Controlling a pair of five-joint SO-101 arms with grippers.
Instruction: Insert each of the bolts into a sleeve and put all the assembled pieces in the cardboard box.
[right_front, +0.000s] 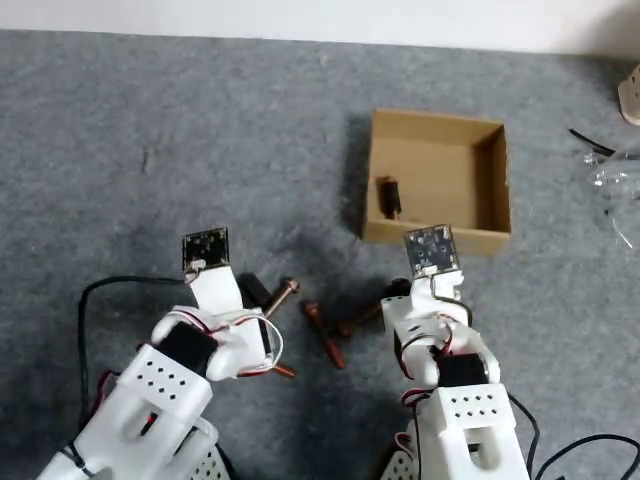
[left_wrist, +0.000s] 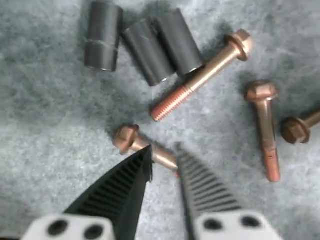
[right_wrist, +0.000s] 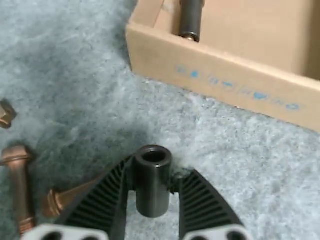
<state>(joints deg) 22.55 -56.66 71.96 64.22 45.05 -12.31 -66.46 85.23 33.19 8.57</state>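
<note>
Left gripper (left_wrist: 162, 155) of mine is open a little, its tips on both sides of one bolt (left_wrist: 131, 139). I count four bolts and three loose sleeves (left_wrist: 102, 37). My right gripper (right_wrist: 156, 172) squeezes a fourth sleeve (right_wrist: 150, 192). By its left wall, the cardboard box (right_wrist: 220, 85) holds one put-together piece (right_front: 388, 197).
</note>
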